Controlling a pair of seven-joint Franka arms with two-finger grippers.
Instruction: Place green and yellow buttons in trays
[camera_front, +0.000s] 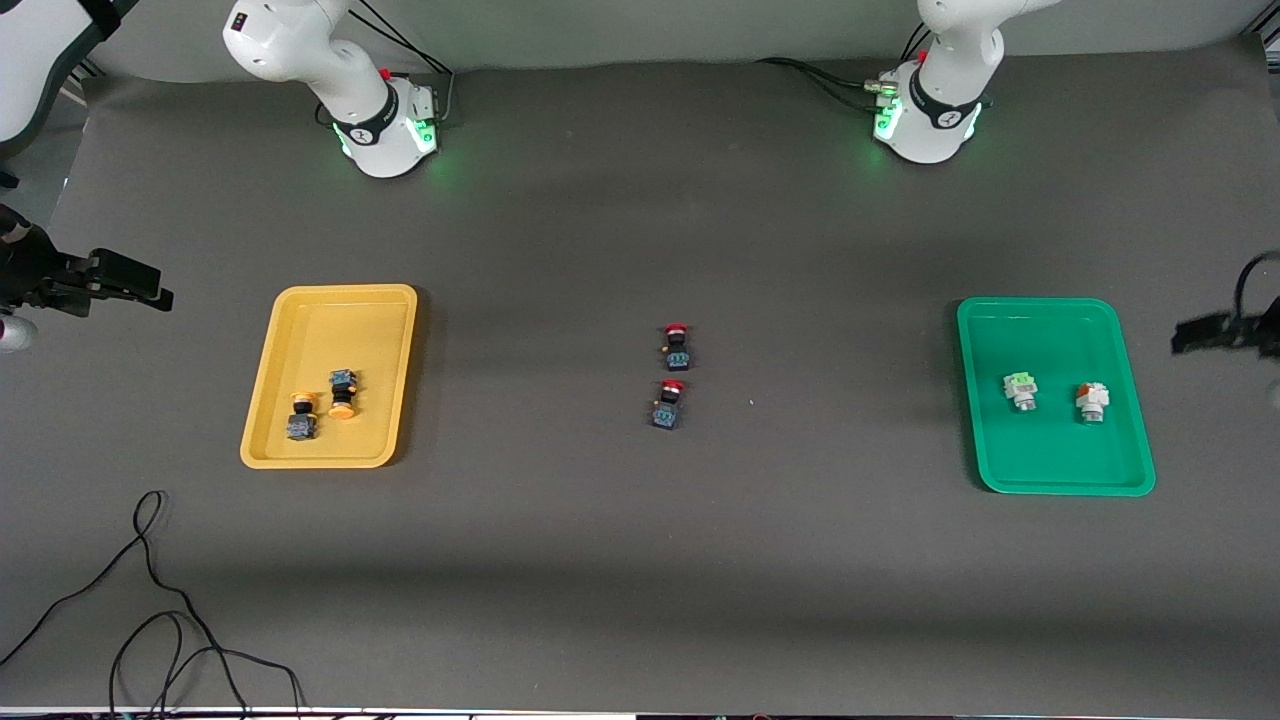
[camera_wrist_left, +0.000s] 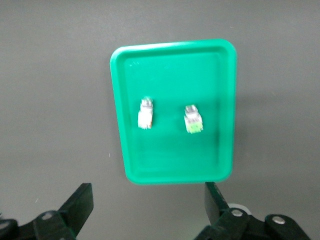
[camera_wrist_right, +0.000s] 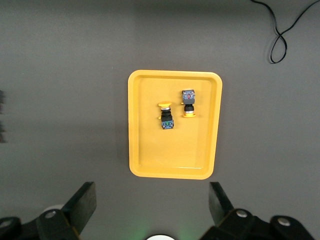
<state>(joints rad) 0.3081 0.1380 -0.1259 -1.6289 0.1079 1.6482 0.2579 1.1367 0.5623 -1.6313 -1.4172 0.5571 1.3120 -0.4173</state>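
Front view told me sorting looked done: both yellow buttons (camera_front: 322, 404) lay in the yellow tray (camera_front: 300, 310), one green button and one red-and-white button in the green tray (camera_front: 1040, 470); left gripper (camera_wrist_left: 149, 205) and right gripper (camera_wrist_right: 152, 202) hung spread and empty.

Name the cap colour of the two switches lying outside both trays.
Red: both switches at mid-table have red caps, clearest in the front view.

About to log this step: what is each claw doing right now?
Left claw: open, empty, up above the green tray.
Right claw: open, empty, up above the yellow tray.
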